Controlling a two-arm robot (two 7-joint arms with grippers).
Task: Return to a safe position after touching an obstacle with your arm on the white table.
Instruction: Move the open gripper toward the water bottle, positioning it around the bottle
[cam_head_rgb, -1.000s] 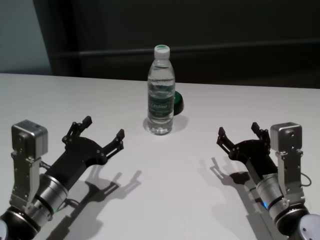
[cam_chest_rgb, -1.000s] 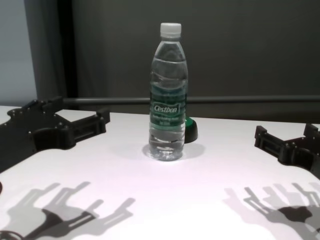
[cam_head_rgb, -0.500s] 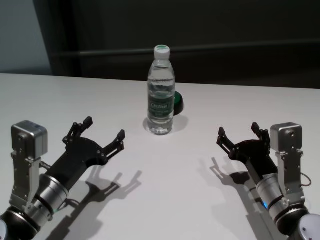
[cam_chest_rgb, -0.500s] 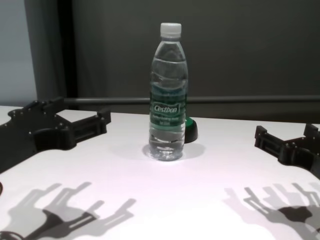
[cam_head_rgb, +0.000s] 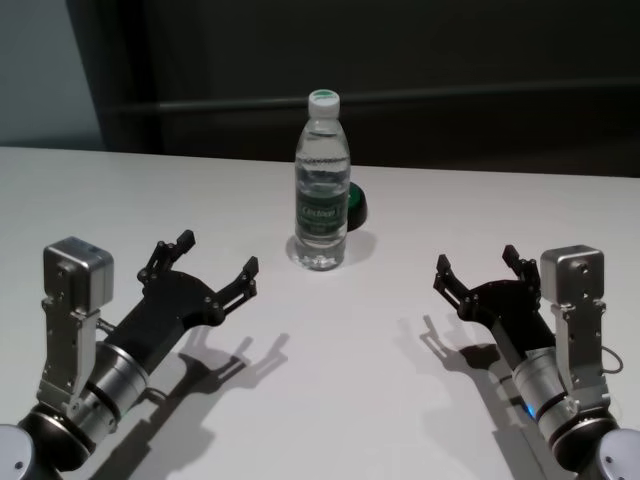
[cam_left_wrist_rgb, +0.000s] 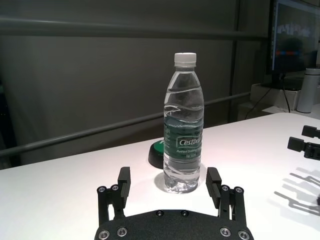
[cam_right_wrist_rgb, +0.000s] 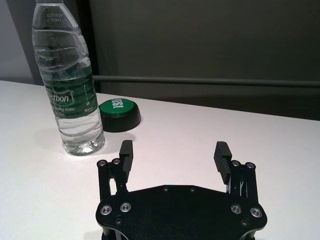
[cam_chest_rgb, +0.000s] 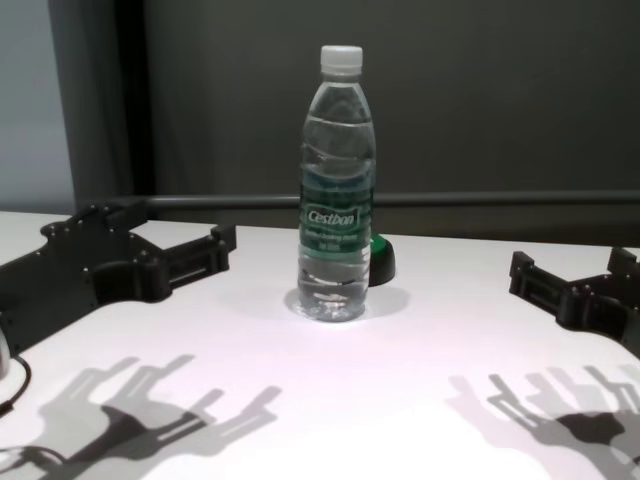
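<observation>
Head view shows the tall clear plastic water bottle (cam_head_rgb: 322, 184) upright mid-worktop (cam_head_rgb: 330, 400), untouched, so I judge I am approaching: my left claw (cam_head_rgb: 213, 270), spread wide and empty, must reach it, while my right claw (cam_head_rgb: 483, 268) waits released.

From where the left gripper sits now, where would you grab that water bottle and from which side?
Grip the water bottle around its labelled mid-body, coming in level from the near left. It stands upright on the white table; the open left gripper already faces it, and the green button behind stays clear.
</observation>
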